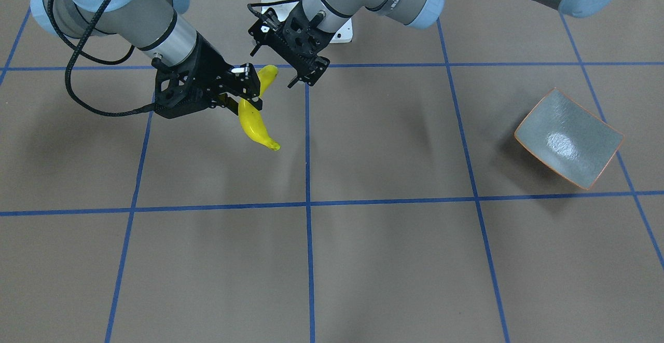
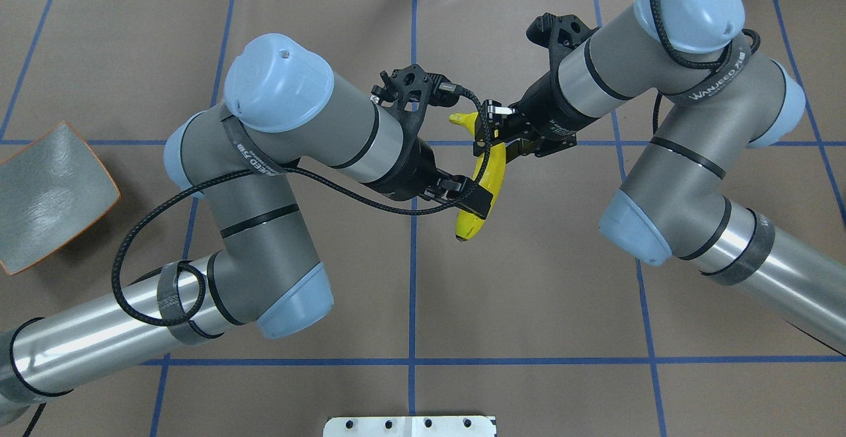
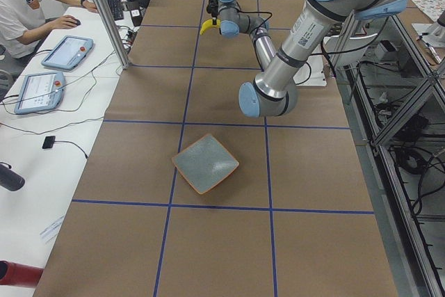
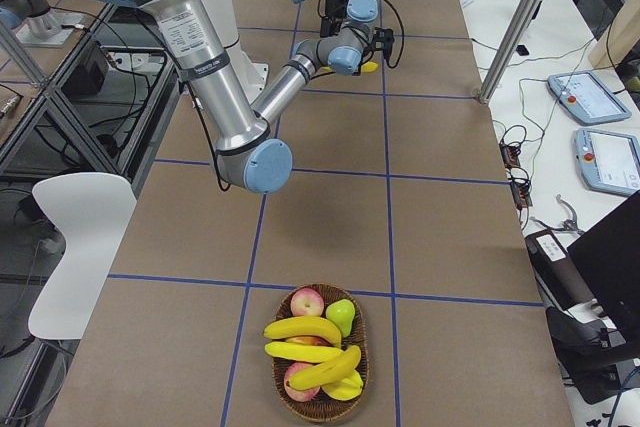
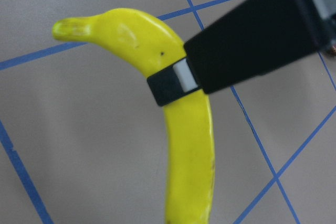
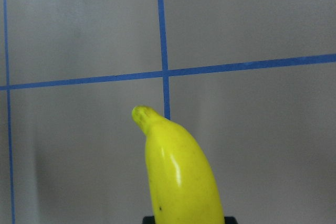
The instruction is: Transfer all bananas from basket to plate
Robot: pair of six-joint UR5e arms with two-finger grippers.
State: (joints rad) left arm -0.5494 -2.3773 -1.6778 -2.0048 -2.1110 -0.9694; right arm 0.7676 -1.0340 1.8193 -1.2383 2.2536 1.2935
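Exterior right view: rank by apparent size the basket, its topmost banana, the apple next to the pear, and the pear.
1. basket
2. topmost banana
3. apple and pear: they look about alike, so unranked.

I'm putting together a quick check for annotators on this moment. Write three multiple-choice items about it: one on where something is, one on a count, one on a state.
1. Where is the banana that is out of the basket?
A. held by the right gripper, up off the table
B. lying flat on the table
C. on the plate

2. How many bananas lie in the basket?
A. one
B. three
C. five

3. What is the plate's state?
A. holding one banana
B. turned upside down
C. empty

Answers:
1 A: the right gripper is clamped on the banana's middle, in the air.
2 B: the exterior right view shows three in the basket.
3 C: only the plate's bare grey-green face shows.
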